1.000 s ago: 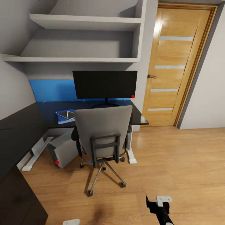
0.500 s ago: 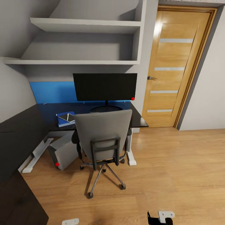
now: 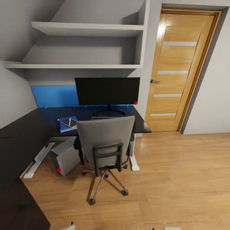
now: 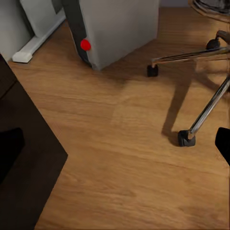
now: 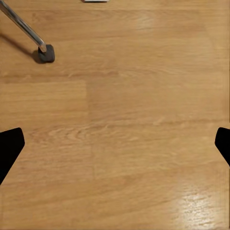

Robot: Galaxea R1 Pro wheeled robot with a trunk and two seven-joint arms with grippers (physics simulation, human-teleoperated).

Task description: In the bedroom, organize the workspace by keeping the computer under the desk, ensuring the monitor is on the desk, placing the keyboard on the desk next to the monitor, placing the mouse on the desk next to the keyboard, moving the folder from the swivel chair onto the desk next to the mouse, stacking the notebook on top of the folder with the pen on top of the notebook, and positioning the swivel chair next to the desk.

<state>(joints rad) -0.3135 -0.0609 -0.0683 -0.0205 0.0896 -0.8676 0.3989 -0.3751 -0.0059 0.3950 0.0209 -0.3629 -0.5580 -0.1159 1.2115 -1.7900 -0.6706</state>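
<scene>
The surface [image 3: 28, 127] is seen at nine o'clock, carrying the monitor [image 3: 107, 91]. The swivel chair [image 3: 105, 140] is drawn up centrally, the computer [image 3: 65, 156] beneath at eight. The folder [image 3: 64, 125] carries the notebook [image 3: 69, 122]. Both tools, left [image 4: 115, 148] and right [image 5: 115, 143], are held spread above the floor [image 3: 179, 179].

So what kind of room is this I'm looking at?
It looks like a home office corner, possibly in a bedroom. A black desk carries a monitor, a grey swivel chair is pulled up to it, a computer sits underneath, and a wooden door stands beside it.
</scene>
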